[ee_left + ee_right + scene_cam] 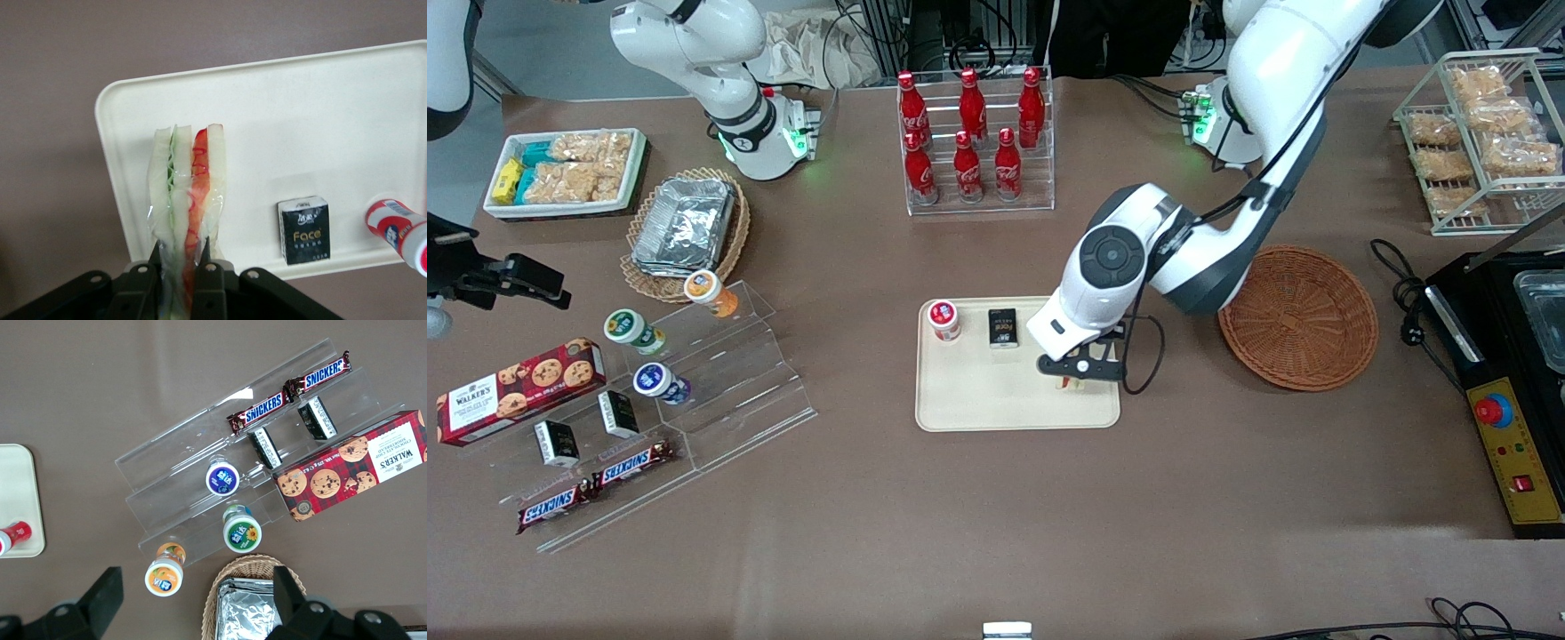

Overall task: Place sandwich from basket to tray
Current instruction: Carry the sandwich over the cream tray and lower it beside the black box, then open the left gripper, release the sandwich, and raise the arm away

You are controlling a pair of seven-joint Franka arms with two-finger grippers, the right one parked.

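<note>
The tray (996, 404) is reached, while the basket (1303, 320) lies empty toward the working arm's end. The gripper (181, 267), clamped on the sandwich (187, 193), should be lowered gently before its jaws are parted.

Sandwich (189, 200) in glossy clear film; tray (978, 400) smooth matt plastic; basket (1303, 320) rough woven wicker; gripper (181, 270) matt black.
</note>
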